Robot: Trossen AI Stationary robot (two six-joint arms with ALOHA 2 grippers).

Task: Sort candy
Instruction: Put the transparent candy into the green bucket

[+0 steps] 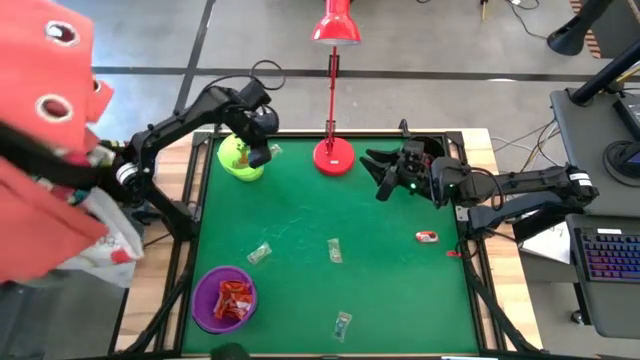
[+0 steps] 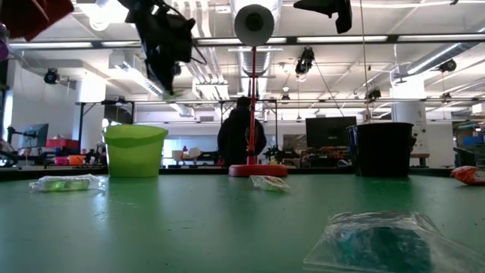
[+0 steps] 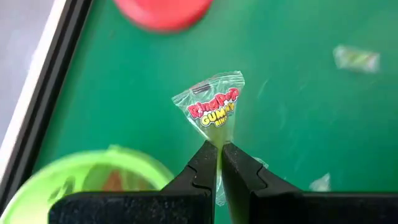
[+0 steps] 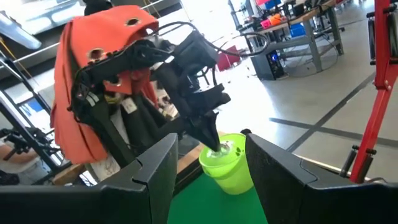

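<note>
My left gripper (image 3: 217,149) hovers above the table's far left, by the lime-green cup (image 1: 240,160), and is shut on a clear greenish candy (image 3: 213,104). My right gripper (image 1: 378,172) waits open in the air at the far right, near the black cup (image 2: 383,148), touching nothing. Loose clear greenish candies (image 1: 260,253), (image 1: 334,250), (image 1: 343,323) lie flat on the green mat. A red-and-white one (image 1: 427,237) lies near the right edge. The purple cup (image 1: 225,297) at the near left holds red candies. My left gripper pinches the clear greenish candy by the narrow end of its wrapper (image 3: 219,140) between its two fingertips. It comes from above, pointing down. The candy is lifted clear of the table and sticks out past the fingertips, next to the lime-green cup's rim (image 3: 118,155).
A red desk lamp stands at the far edge with its base (image 1: 333,156) between the two arms. The table has a dark frame (image 1: 190,215) around the mat. A person (image 2: 241,136) stands in the room beyond the table.
</note>
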